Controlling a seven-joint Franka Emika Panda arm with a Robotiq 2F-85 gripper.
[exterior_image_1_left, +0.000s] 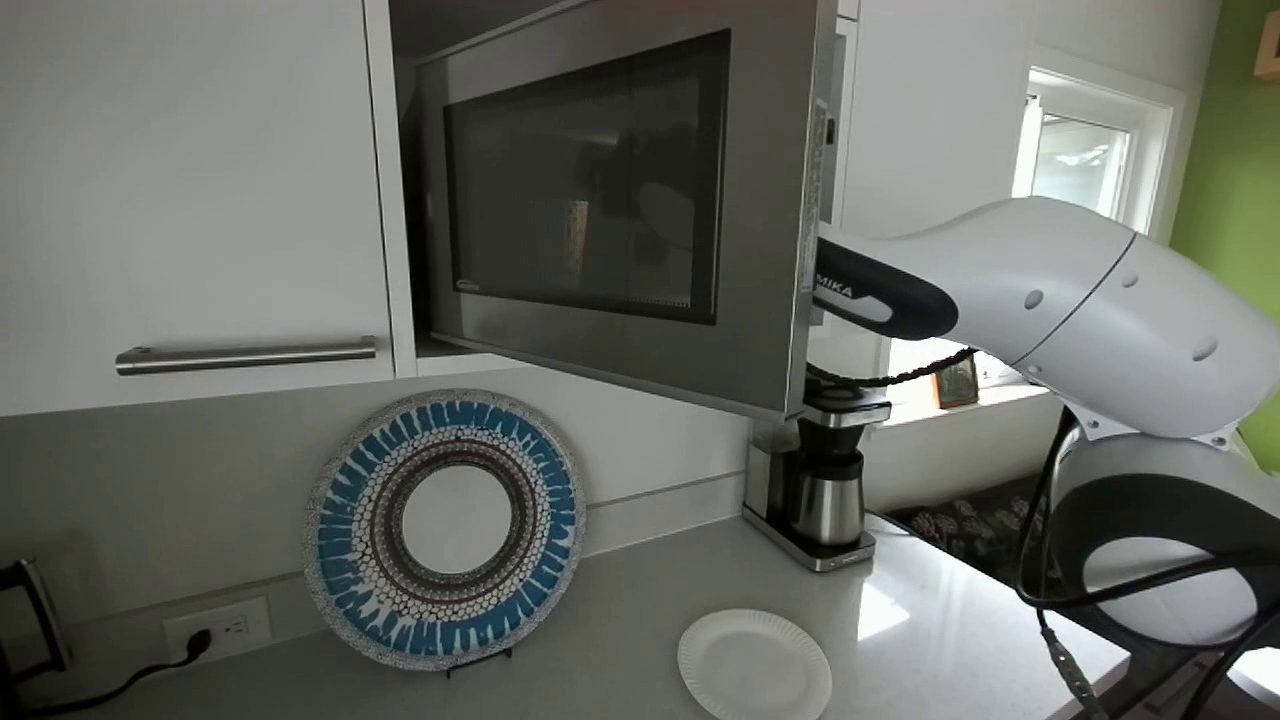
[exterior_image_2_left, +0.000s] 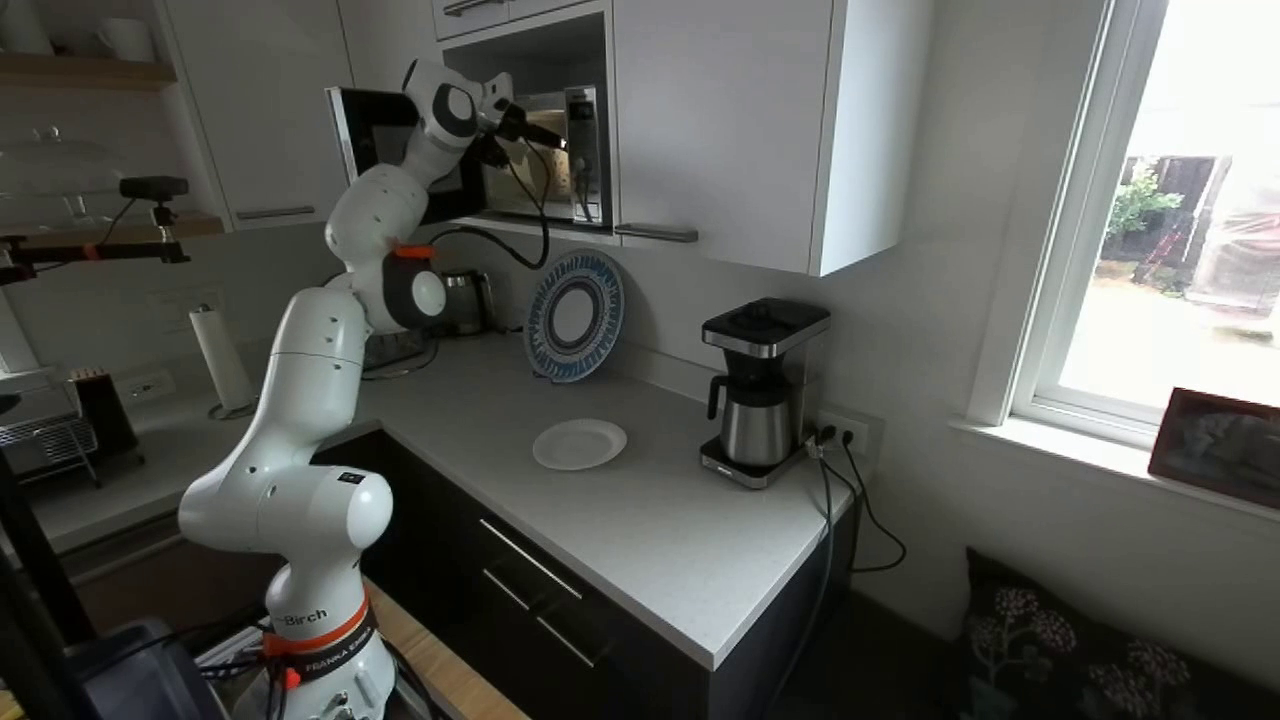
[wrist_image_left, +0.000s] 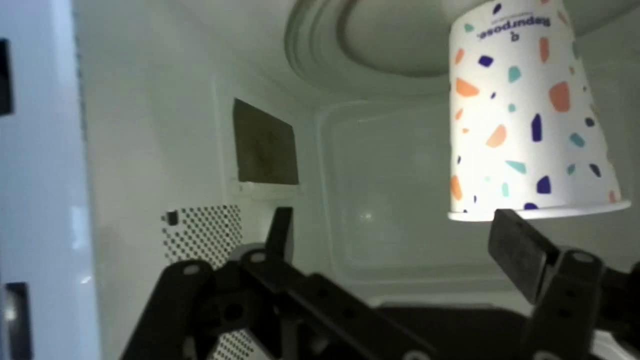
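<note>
- Points into the microwave (exterior_image_2_left: 584, 155) with a gripper (wrist_image_left: 396, 235) spread wide, gripping nothing.
- See a speckled paper cup (wrist_image_left: 527, 120) inside the microwave, upright over the turntable (wrist_image_left: 395, 35), near one fingertip (wrist_image_left: 520, 252); cannot tell whether touching.
- Note the door (exterior_image_1_left: 625, 190) swung open at the microwave's front.
- Lower than the microwave, on the countertop (exterior_image_2_left: 650, 545), see a blue-patterned platter (exterior_image_1_left: 456, 520), white paper plate (exterior_image_2_left: 580, 444) and coffee maker (exterior_image_2_left: 760, 390).
</note>
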